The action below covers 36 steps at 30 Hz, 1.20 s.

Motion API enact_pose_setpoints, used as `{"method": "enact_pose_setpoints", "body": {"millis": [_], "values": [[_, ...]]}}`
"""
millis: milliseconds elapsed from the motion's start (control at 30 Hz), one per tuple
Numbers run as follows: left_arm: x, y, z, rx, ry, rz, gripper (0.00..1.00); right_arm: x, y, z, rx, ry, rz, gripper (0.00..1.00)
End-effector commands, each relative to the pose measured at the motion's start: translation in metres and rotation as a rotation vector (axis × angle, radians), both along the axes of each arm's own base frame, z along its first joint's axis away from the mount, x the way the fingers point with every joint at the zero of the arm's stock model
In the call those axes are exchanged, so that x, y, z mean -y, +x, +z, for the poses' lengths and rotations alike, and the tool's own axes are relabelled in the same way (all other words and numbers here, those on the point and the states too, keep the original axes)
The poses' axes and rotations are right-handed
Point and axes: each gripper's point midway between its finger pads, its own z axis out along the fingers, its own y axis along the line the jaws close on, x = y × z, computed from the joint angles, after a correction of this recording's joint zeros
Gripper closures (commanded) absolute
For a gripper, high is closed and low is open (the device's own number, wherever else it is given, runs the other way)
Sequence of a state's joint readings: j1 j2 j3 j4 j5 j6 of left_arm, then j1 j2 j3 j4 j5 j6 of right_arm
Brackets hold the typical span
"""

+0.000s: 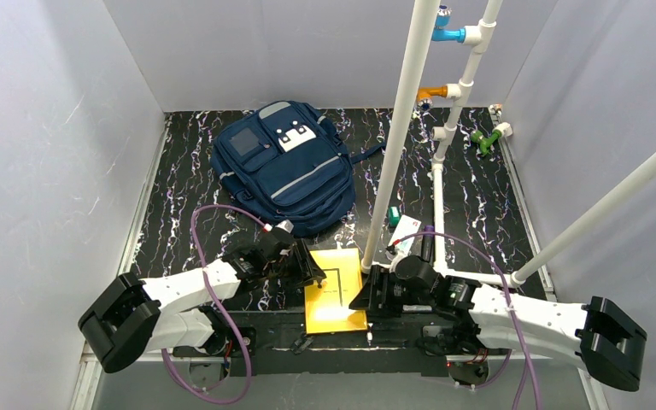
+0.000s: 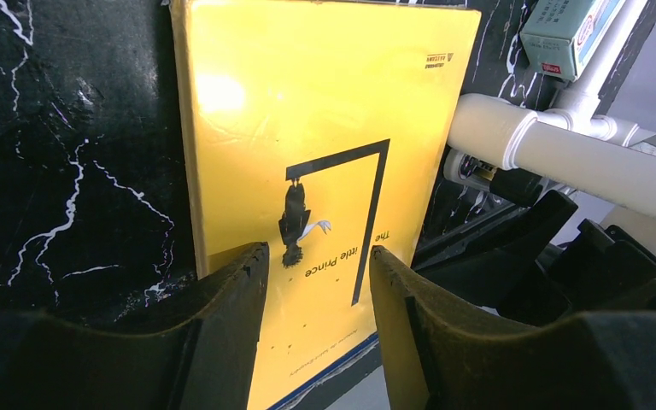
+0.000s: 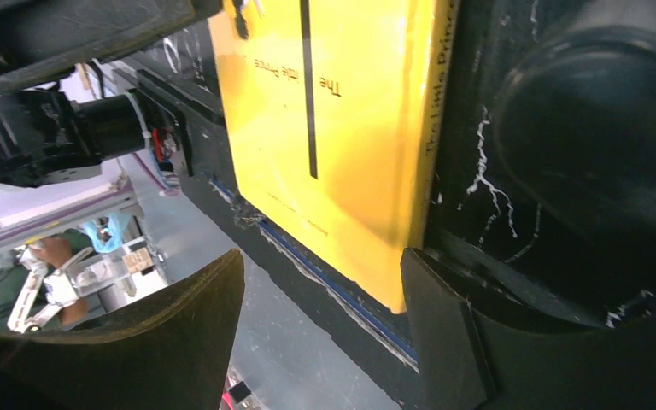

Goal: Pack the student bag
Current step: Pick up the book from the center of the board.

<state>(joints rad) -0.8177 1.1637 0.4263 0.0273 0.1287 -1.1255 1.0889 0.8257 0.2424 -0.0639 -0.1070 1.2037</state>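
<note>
**Yellow book flanked by both claws, bag well behind**

Yellow book (image 1: 335, 292) lies flat, cover up, at the near edge of the black marbled table (image 1: 179, 196).

Left gripper (image 2: 318, 295) sits low over the cover, jaws moderately parted, nothing held. Right gripper (image 3: 320, 333) sits at the spine side, jaws spread wide, also empty.

The student bag (image 1: 284, 166) lies front-up at the far middle-left, well apart from the book. Whether its main compartment is open, cannot tell.

Judgement: the step in hand is picking up the book. It is thin and flat, so a pinch from above will likely slip. Better to brace one long edge with one claw and work a finger of the other under the spine, the stiffest part. The white pipe (image 1: 393, 171) stands just beside the carry path, so swing clear of it.
</note>
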Motion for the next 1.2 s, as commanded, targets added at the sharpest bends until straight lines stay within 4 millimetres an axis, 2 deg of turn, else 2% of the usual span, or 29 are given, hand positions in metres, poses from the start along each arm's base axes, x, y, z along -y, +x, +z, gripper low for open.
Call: {"method": "enact_pose_setpoints", "body": {"millis": [0, 167, 367, 467, 567, 700, 967, 1167], "values": [[-0.047, -0.023, -0.045, -0.099, 0.218, 0.03, 0.52, -0.008, 0.002, -0.003, -0.022, 0.065, -0.033, 0.26], [-0.043, -0.023, -0.044, -0.106, 0.211, 0.018, 0.52, -0.009, 0.0, -0.007, -0.025, 0.018, -0.012, 0.32], [-0.049, -0.025, -0.042, -0.098, 0.216, 0.023, 0.52, 0.003, 0.007, 0.0, 0.046, -0.14, 0.022, 0.26], [-0.049, -0.026, -0.037, -0.087, 0.208, 0.018, 0.51, 0.013, 0.004, 0.003, 0.067, -0.216, 0.054, 0.25], [-0.049, -0.023, -0.029, -0.059, 0.206, 0.006, 0.49, 0.017, -0.003, 0.004, 0.058, -0.219, 0.069, 0.25], [-0.048, -0.022, -0.025, -0.049, 0.209, 0.001, 0.49, 0.011, -0.01, 0.001, 0.045, -0.188, 0.083, 0.25], [-0.048, -0.027, -0.038, -0.086, 0.208, 0.001, 0.51, -0.007, -0.018, -0.006, 0.038, -0.189, 0.11, 0.26], [-0.05, -0.031, -0.04, -0.093, 0.206, -0.003, 0.51, -0.028, -0.002, 0.001, 0.09, -0.125, 0.044, 0.27]]}}
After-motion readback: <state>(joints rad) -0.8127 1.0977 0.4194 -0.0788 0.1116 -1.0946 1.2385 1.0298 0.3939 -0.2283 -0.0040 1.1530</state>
